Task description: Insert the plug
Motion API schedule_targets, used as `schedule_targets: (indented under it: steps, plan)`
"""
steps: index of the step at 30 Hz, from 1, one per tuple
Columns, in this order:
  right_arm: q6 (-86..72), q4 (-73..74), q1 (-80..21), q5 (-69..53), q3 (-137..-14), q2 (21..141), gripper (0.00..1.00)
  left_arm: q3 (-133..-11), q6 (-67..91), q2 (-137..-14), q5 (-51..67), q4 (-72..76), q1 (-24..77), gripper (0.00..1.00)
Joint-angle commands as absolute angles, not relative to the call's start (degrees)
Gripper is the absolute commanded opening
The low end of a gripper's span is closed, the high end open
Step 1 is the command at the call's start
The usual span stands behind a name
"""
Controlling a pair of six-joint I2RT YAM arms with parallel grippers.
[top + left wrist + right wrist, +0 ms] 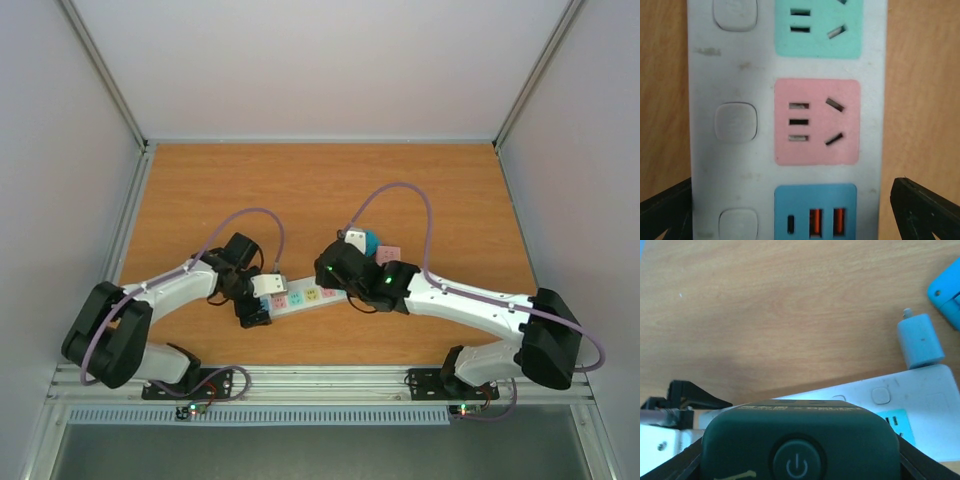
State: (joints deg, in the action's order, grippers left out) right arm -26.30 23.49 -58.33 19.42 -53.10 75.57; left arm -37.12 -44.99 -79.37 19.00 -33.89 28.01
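Note:
A white power strip point(305, 296) lies across the table's middle; in the left wrist view its body point(740, 75) carries a green socket point(817, 27), a pink socket point(817, 121) and a blue USB panel point(815, 212). My left gripper point(255, 312) hovers over the strip's left end, open, its fingers point(922, 210) flanking the strip on both sides. My right gripper point(342, 272) is shut on a dark green plug point(800, 440) with a power symbol, held well above the strip point(920, 405). The plug's prongs are hidden.
A light blue adaptor point(920, 340) lies beside the strip's far edge, with a brighter blue object point(947, 290) behind it. In the top view the brighter one looks teal, and my right gripper hides the adaptor. Purple cables loop over both arms.

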Motion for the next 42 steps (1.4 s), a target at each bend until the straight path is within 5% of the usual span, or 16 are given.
schedule_targets:
  steps: [1, 7, 14, 42]
  plan:
    - [-25.6, 24.6, -61.6, 20.1, -56.4, 78.6, 0.04, -38.6, -46.0, -75.6, 26.4, -41.7, 25.2, 1.00]
    - [-26.4, 27.9, -65.9, 20.6, -62.3, 87.1, 0.03, -44.9, -56.0, -68.6, 31.0, -52.7, 13.1, 1.00]
    - [-27.0, 33.6, -70.5, 21.8, -72.6, 98.5, 0.01, -47.8, -49.7, -73.3, 30.2, -47.4, 3.0, 1.00]
    - [-28.4, 38.9, -72.3, 24.3, -84.6, 113.3, 0.01, -40.1, -53.1, -75.0, 29.0, -38.8, 0.7, 1.00]
